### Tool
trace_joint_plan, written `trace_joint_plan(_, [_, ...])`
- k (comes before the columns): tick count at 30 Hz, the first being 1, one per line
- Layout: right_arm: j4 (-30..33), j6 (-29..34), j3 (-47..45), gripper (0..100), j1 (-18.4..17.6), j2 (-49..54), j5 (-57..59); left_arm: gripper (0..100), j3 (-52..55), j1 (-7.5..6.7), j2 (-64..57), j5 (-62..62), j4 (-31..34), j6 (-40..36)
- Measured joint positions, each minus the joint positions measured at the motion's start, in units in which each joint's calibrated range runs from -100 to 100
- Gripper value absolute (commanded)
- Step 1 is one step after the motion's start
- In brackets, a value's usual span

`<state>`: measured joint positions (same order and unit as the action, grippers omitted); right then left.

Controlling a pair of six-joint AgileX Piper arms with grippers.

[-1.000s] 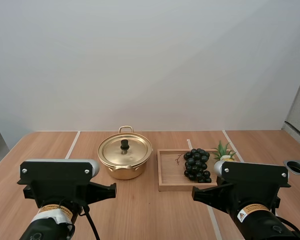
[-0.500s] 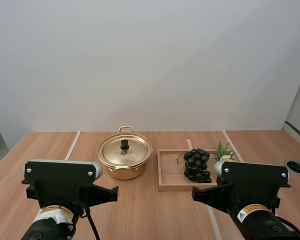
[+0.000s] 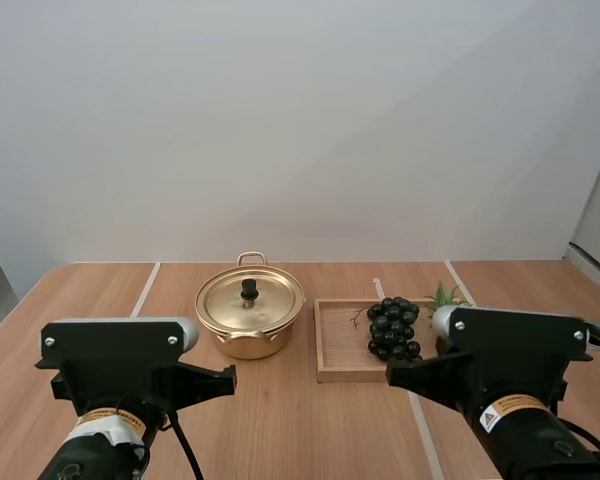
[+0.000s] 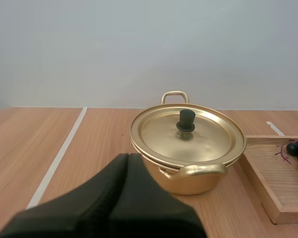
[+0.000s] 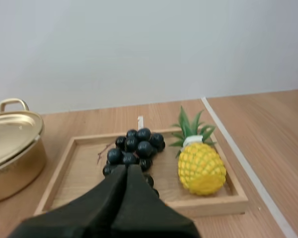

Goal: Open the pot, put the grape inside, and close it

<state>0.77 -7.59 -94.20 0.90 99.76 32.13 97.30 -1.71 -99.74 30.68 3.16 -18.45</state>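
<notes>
Presently, the left gripper (image 4: pixel 128 158) has its fingers pressed together into one dark wedge and holds nothing. It points toward the gold pot (image 4: pixel 188 181). The lid (image 4: pixel 208 141) is seated on the pot, with the black knob (image 4: pixel 186 120) upright at centre.

The right gripper (image 5: pixel 126 168) is likewise closed flat and grips nothing. It is aimed at the bunch of grapes (image 5: pixel 135 148).

The grapes lie inside the wooden tray (image 5: pixel 203 204), just beside a yellow pineapple (image 5: pixel 201 167).

The high view gives the overall layout on the table (image 3: pixel 310 430): pot at left, tray just beside it at right. There the pineapple appears as green leaves behind the right arm. The right wrist view shows its yellow body. The left wrist view shows the pot's near handle and the tray's left end.
</notes>
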Motion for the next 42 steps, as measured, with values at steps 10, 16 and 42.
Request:
trace_joint_plan(10, [0.0, 0.0, 19.44, 0, 0.0, 0.12, -1.03, 0, -16.55, 0.0, 0.0, -0.02, 0.32, 2.01])
trace_joint_plan(16, [0.0, 0.0, 30.58, 0, 0.0, 0.24, -0.39, 0, -28.92, 0.0, -0.26, 0.68, 0.44, 2.36])
trace_joint_plan(42, [0.0, 0.0, 58.79, 52, 0.0, 0.24, 11.55, 35, -56.26, 0.07, -0.26, 12.84, 0.44, 4.25])
